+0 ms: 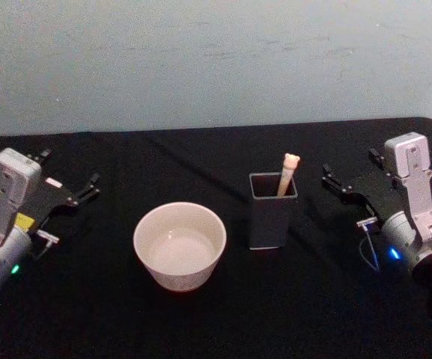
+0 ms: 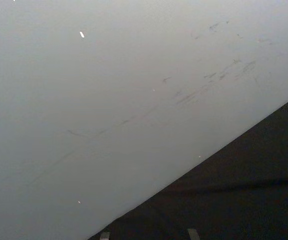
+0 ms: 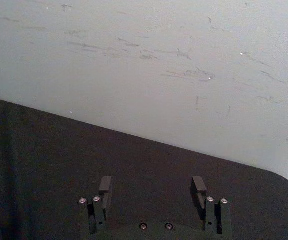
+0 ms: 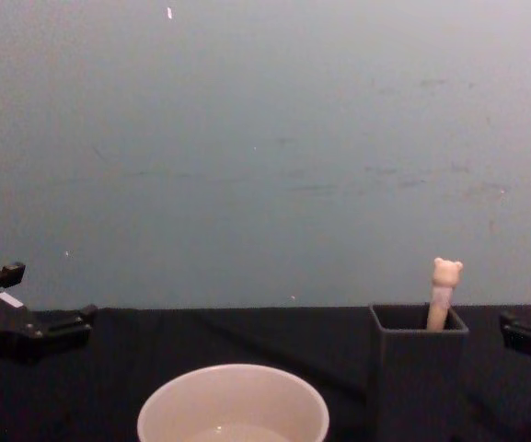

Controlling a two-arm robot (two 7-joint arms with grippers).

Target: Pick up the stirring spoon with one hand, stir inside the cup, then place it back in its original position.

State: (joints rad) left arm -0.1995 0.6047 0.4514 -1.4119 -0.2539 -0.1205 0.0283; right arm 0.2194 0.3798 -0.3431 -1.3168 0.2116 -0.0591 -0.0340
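We see the stirring spoon (image 1: 288, 173) standing nearly upright in the holder (image 1: 272, 217), just left of our open right gripper (image 1: 331, 178), far from the open left gripper (image 1: 90, 185).

A desk covered in plain black cloth (image 1: 223, 314) is seen across the near part of the scene, its far right corner rounded. Behind its far edge a pale grey-blue painted wall (image 1: 216, 60) is seen, marked with faint dark scuffs and scratches, most of them towards the right.
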